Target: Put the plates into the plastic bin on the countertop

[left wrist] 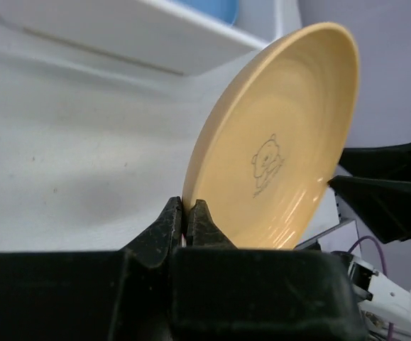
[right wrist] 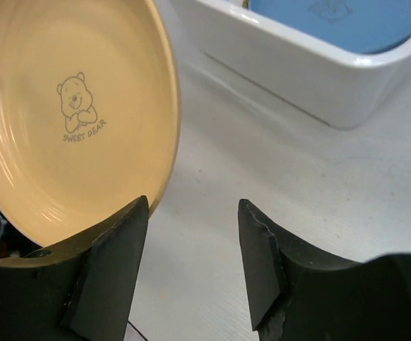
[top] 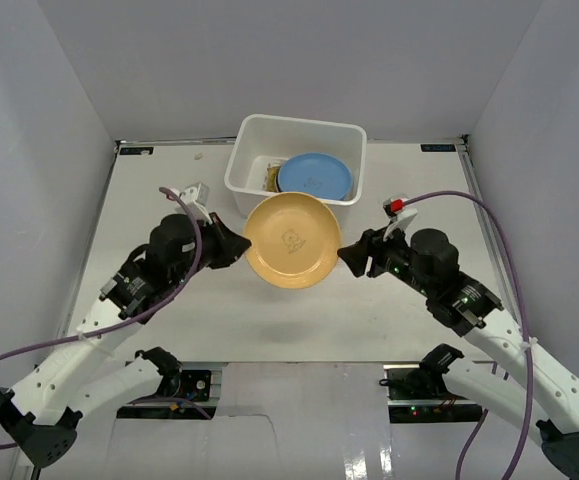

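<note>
My left gripper [top: 241,243] is shut on the left rim of the orange-yellow plate [top: 292,240] and holds it above the countertop [top: 169,190], just in front of the white plastic bin [top: 254,130]. In the left wrist view the fingers [left wrist: 170,222] pinch the rim of the plate [left wrist: 276,142]. My right gripper [top: 347,257] is open at the plate's right edge, not holding it; in the right wrist view the gripper [right wrist: 193,231] has the plate [right wrist: 70,114] beside its left finger. A blue plate [top: 314,174] lies in the bin over others.
White walls enclose the countertop on the left, back and right. The bin [right wrist: 297,64] stands at the back middle. Purple cables trail from both arms near the front edge.
</note>
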`<move>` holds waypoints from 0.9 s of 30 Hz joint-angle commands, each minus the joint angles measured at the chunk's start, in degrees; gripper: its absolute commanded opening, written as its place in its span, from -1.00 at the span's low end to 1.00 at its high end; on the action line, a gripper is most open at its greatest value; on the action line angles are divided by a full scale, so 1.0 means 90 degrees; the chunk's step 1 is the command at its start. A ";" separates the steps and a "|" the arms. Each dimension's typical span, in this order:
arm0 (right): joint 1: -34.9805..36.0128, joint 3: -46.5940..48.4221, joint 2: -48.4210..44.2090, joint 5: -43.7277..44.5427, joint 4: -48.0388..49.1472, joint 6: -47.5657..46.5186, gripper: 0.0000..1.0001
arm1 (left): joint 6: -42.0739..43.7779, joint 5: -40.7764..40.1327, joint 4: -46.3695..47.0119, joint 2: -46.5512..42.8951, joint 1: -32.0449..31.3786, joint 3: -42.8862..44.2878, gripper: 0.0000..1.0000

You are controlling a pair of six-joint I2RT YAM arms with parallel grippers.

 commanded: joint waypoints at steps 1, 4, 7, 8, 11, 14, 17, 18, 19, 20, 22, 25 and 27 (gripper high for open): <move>0.0005 -0.0450 -0.0428 0.0767 -0.0030 0.0381 0.14 | 0.0393 -0.0682 -0.0738 0.0508 0.0021 0.1593 -1.00; -0.0005 -0.0822 -0.0400 0.0866 -0.0049 0.0460 -0.34 | 0.1067 -0.0946 -0.0496 0.1972 0.0030 0.2602 -1.00; 0.0005 -0.1163 -0.0477 0.0729 -0.0049 0.0645 -0.84 | 0.1526 -0.0762 -0.0299 0.3793 0.0215 0.4531 -1.00; 0.0015 -0.1242 -0.0555 0.0729 -0.0049 0.0752 -0.85 | 0.1586 -0.0693 -0.0299 0.4247 0.0274 0.4955 -1.00; 0.0015 -0.1505 -0.0936 0.0729 -0.0039 0.0841 -0.83 | 0.1626 -0.0235 -0.0367 0.5761 0.0809 0.6378 -1.00; 0.0005 -0.1516 -0.1093 0.0719 -0.0234 0.0812 -0.67 | 0.1538 0.0000 -0.0600 0.7019 0.1191 0.7503 -1.00; 0.0015 -0.1487 -0.1132 0.0739 -0.0469 0.0763 -0.42 | 0.1479 0.0128 -0.0952 0.8036 0.1465 0.8190 -1.00; 0.0005 -0.1506 -0.1180 0.0777 -0.0488 0.0744 -0.36 | 0.1498 0.0108 -0.1040 0.8234 0.1514 0.8550 -1.00; 0.0005 -0.1516 -0.1190 0.0778 -0.0508 0.0734 -0.26 | 0.1508 0.0089 -0.1109 0.8410 0.1553 0.8688 -1.00; 0.0015 -0.1506 -0.1200 0.0797 -0.0518 0.0724 -0.21 | 0.1557 0.0118 -0.1177 0.8663 0.1602 0.8777 -1.00; 0.0015 -0.1448 -0.1171 0.0817 -0.0557 0.0685 -0.10 | 0.1586 0.0205 -0.1265 0.8821 0.1632 0.8866 -1.00; 0.0005 -0.1311 -0.1122 0.0866 -0.0547 0.0646 0.09 | 0.1577 0.0439 -0.1266 0.8803 0.1642 0.8632 -0.58; 0.0015 -0.1165 -0.1044 0.0876 -0.0537 0.0617 0.20 | 0.1528 0.0692 -0.1033 0.8347 0.1642 0.8330 -0.02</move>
